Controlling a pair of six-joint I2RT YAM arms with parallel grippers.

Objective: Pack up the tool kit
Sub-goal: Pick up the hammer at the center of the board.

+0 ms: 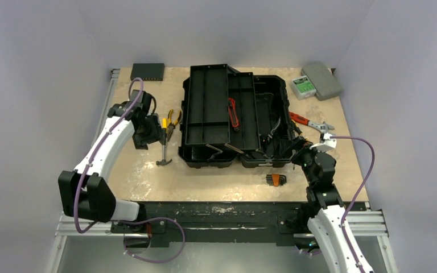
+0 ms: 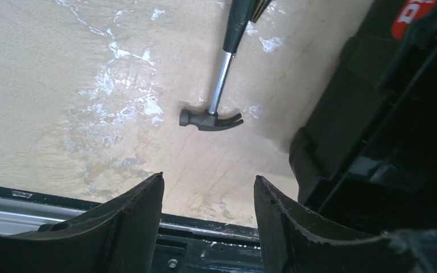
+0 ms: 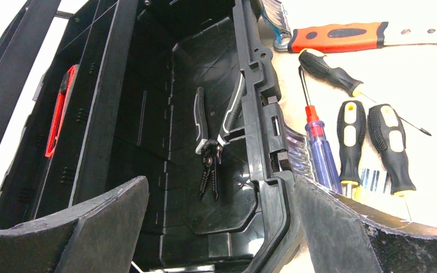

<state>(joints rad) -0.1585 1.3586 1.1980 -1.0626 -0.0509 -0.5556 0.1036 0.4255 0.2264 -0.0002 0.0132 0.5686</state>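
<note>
At the left gripper (image 2: 209,179): fingers part-way apart, nothing between them, bare table under the gap. Only its wrist view shows the steel claw hammer with black grip (image 2: 210,116) up close. It lies flat just ahead, head towards the fingers, not touching them. The overhead view adds yellow-handled pliers (image 1: 172,122) beside the hammer's grip.

At the right gripper (image 3: 221,182): jaws spread wide, holding nothing. The right wall of the large black plastic toolbox (image 3: 264,85) runs up between the two fingers.

The toolbox stands open mid-table. A black compartmented panel (image 1: 205,105) covers its left half; lid or tray, cannot tell.

- **Inside:** black-and-grey-handled pliers (image 3: 213,148) on the floor, and a red utility knife (image 3: 60,108) in a narrow upper compartment.
- **Outside the right wall, wrist view:**
  - orange-handled adjustable wrench (image 3: 341,37)
  - long black-handled screwdriver (image 3: 327,71)
  - blue-handled screwdriver (image 3: 318,148)
  - two black-and-yellow-handled screwdrivers (image 3: 350,139)
- **Overhead only:**
  - black hex key set (image 1: 275,180) near the front edge
  - flat grey case (image 1: 324,79) at the far right corner
  - thin black rectangular device (image 1: 147,71) at the far left
</note>
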